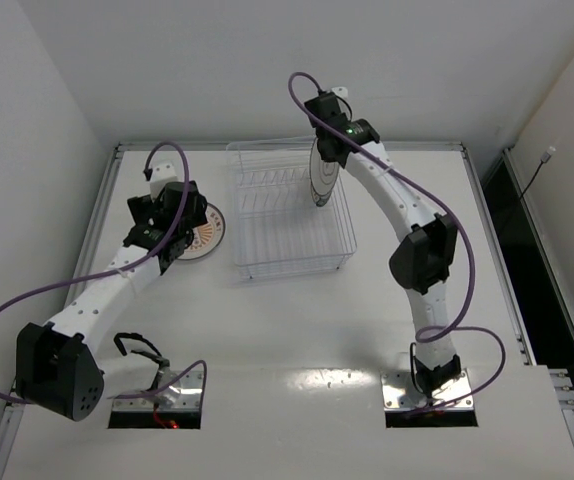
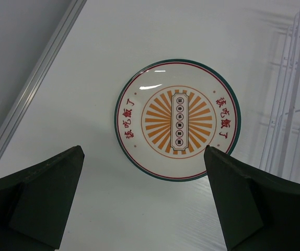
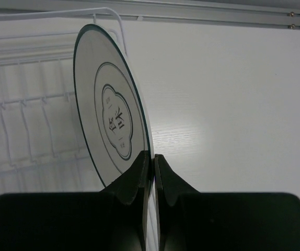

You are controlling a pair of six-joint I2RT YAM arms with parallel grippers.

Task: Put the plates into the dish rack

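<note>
The dish rack (image 1: 297, 268) is set on the table (image 1: 297, 330), with the orange-centred plate (image 2: 177, 120) laid flat left of it, beneath the wide-spread, empty fingers of the left gripper (image 2: 143, 151). The grey-motif plate (image 3: 111, 125) is held on edge over the rack's right side, its rim pinched by the right gripper (image 3: 151, 155).

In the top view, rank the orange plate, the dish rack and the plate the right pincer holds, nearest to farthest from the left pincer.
1. Orange plate, flat beside the left pincer.
2. Dish rack, to the right.
3. Held plate, on edge at the rack's far right.
</note>
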